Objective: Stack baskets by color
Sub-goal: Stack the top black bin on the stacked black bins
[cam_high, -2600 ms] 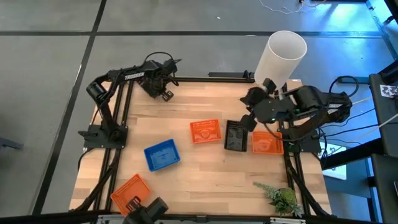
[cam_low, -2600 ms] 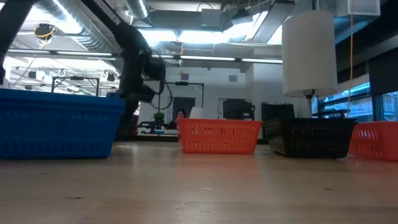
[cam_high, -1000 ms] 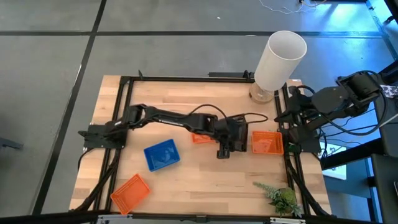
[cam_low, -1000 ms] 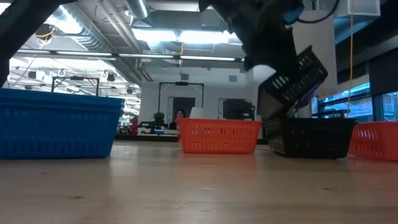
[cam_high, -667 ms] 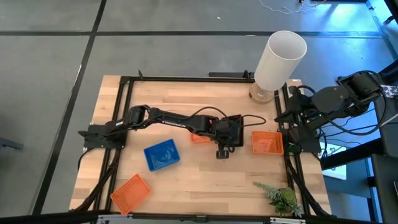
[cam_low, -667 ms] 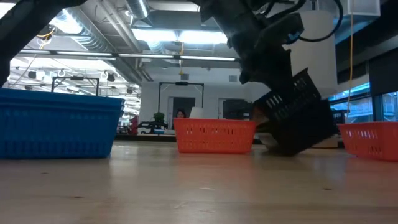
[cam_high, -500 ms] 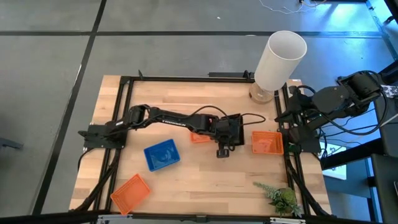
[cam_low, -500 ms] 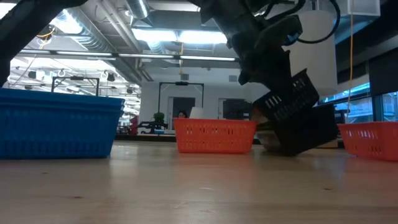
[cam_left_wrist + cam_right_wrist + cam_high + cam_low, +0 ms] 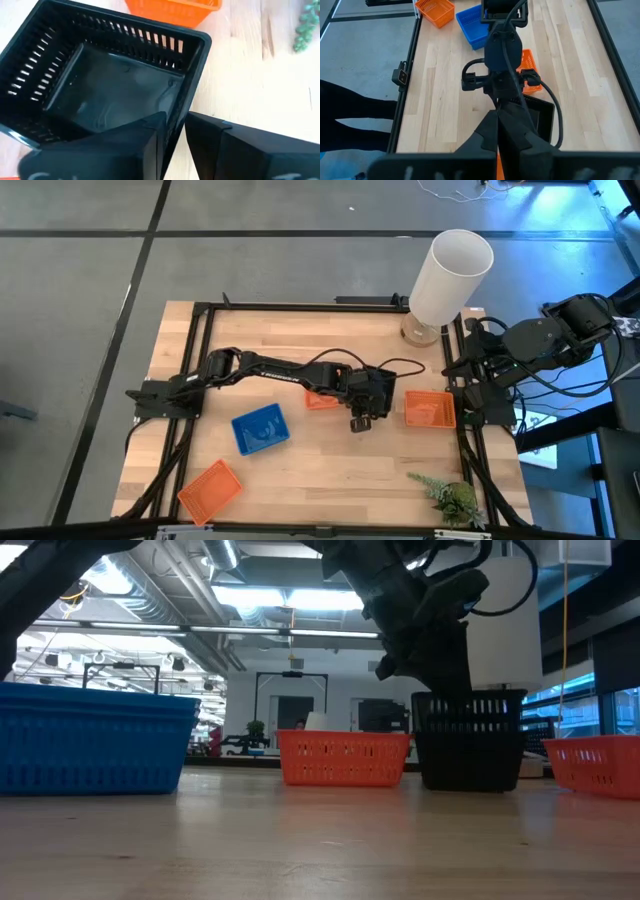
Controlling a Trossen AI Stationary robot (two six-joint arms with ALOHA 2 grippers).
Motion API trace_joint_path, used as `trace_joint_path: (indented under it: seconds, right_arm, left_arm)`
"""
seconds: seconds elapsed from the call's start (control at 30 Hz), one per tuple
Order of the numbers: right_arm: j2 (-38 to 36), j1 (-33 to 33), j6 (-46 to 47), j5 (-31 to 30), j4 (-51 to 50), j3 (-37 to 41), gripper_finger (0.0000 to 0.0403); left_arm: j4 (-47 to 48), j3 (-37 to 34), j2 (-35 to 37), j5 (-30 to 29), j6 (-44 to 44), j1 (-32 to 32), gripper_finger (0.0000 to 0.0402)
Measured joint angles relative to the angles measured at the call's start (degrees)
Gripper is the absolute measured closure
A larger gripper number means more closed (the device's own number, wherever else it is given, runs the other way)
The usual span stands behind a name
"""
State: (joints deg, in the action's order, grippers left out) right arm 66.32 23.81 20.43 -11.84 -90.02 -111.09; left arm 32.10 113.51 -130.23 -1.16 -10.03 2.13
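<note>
Black baskets (image 9: 468,740) sit nested mid-tabletop, right of centre; left gripper (image 9: 172,132) straddles the wall, fingers slightly parted. Right gripper (image 9: 498,131) shut, parked above right edge. 3 orange and 1 blue unstacked

bare wood between blue basket (image 9: 260,429) and plant (image 9: 452,498) lies open.

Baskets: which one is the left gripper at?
The black basket mid-table; the left gripper's fingers straddle its wall. The orange baskets and the blue basket lie apart from it.
</note>
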Motion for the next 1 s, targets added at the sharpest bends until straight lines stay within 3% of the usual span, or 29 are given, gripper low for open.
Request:
trace_joint_path:
  seconds: [0.2, 0.47, 0.67, 0.83, 1.0]
  right_arm:
    - [-0.16, 0.00, -0.41, -0.07, 0.00, 0.00, 0.0402]
    - [-0.31, -0.02, -2.32, -0.04, 0.00, 0.00, 0.0402]
    - [-0.44, -0.02, -3.13, -0.04, 0.00, 0.00, 0.0402]
    - [-0.50, -0.02, -3.10, -0.02, 0.00, -0.02, 0.0402]
    - [-0.59, -0.02, -3.13, -0.04, 0.01, -0.02, 0.0402]
  left_arm:
    - [3.00, 5.46, 1.17, 0.19, 0.21, -0.09, 0.0335]
    - [23.74, 18.41, 1.25, -1.39, 7.20, -0.26, 0.0335]
    - [18.77, 19.08, -0.56, 6.53, 10.42, 0.04, 0.0335]
    - [18.14, 18.82, -3.02, 2.88, 14.13, 1.30, 0.0344]
    - [15.98, 18.95, -3.61, -1.21, 16.86, 1.98, 0.0394]
